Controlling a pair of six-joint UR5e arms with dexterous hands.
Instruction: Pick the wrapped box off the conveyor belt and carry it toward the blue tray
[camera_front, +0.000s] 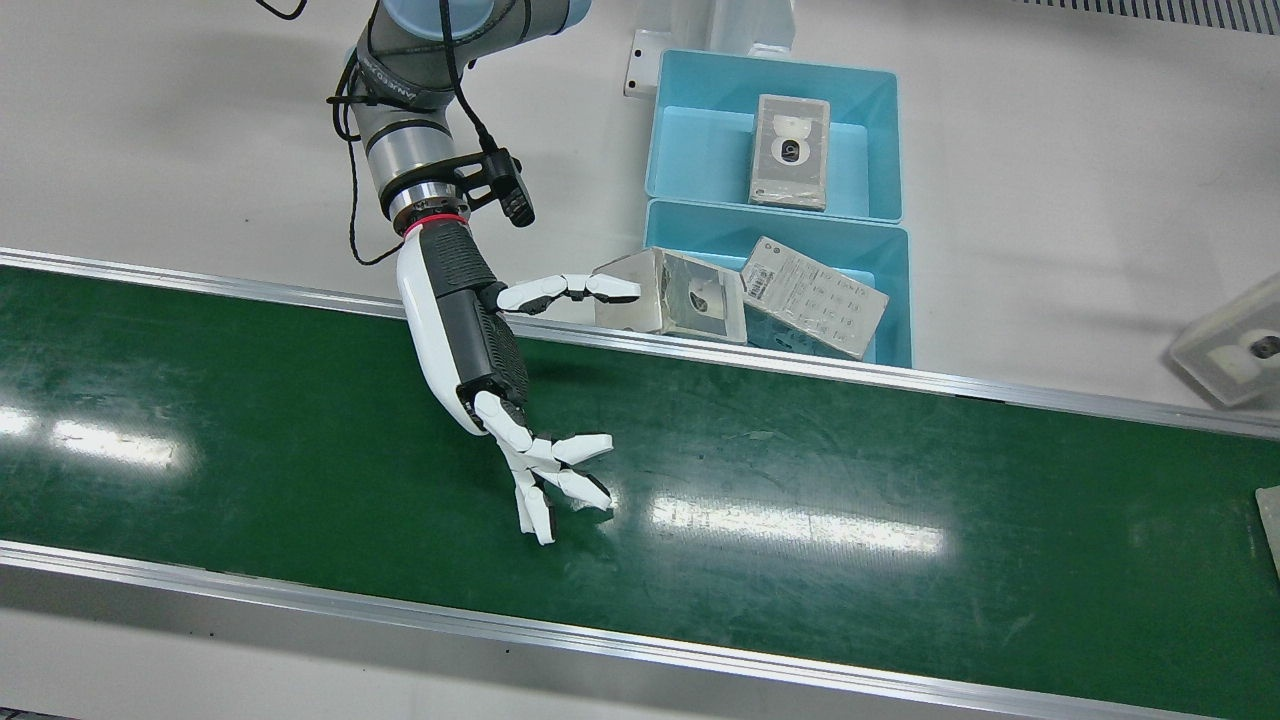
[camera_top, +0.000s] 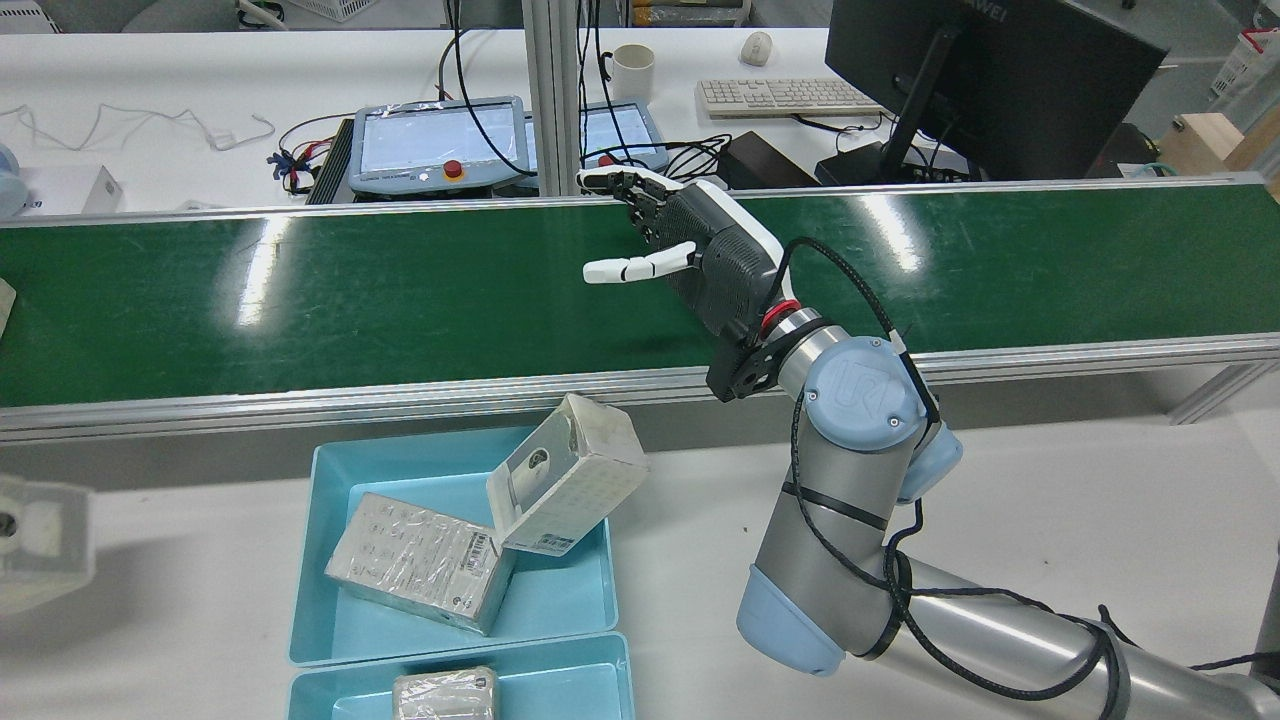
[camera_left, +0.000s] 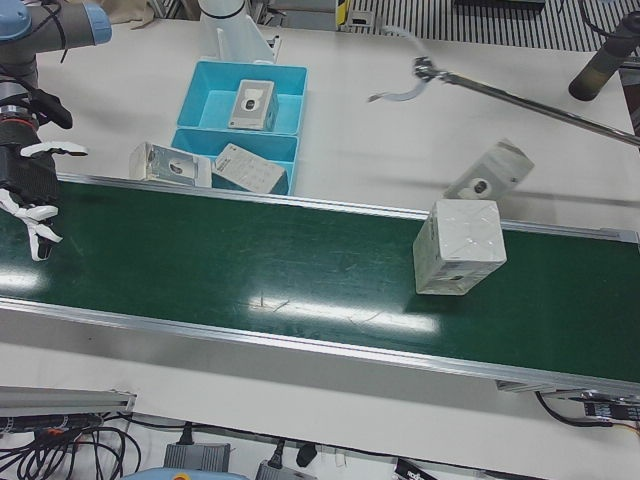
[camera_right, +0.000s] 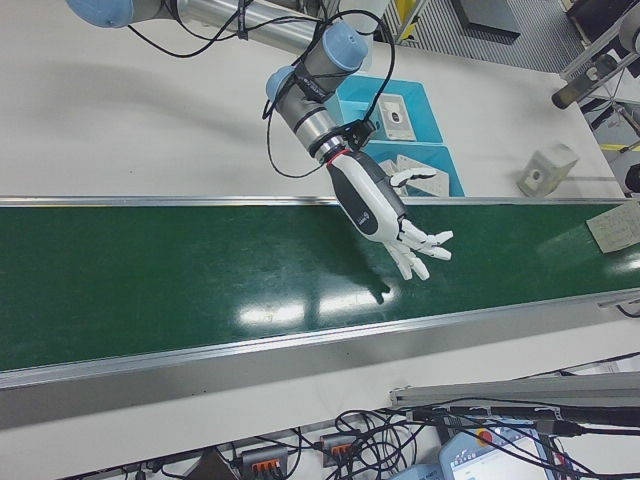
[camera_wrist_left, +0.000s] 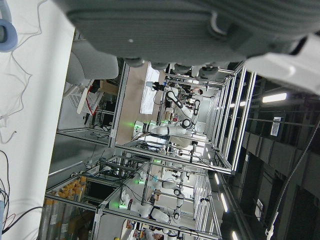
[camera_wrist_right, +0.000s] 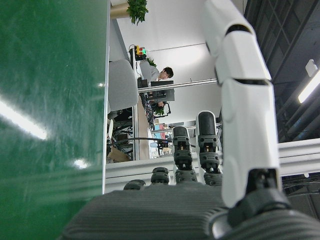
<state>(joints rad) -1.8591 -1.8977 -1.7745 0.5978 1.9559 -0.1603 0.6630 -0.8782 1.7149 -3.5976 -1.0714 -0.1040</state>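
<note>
The wrapped box (camera_left: 458, 247) stands on the green conveyor belt (camera_front: 300, 450). Only its edge shows in the front view (camera_front: 1270, 530), and it sits at the belt's left end in the rear view (camera_top: 4, 300). My right hand (camera_front: 490, 360) is open and empty, with its fingers spread, a little above the belt near its rail on the tray side; it also shows in the rear view (camera_top: 700, 255). It is far from the wrapped box. Two blue trays (camera_front: 905, 300) stand beside the belt and hold wrapped boxes. Only my left hand's palm (camera_wrist_left: 150, 25) shows.
A wrapped box (camera_front: 670, 295) leans on the near tray's corner by the belt rail, just beyond my thumb. Another box (camera_front: 800, 295) lies in that tray, and one (camera_front: 790, 150) lies in the far tray. A loose box (camera_front: 1230, 345) lies on the white table.
</note>
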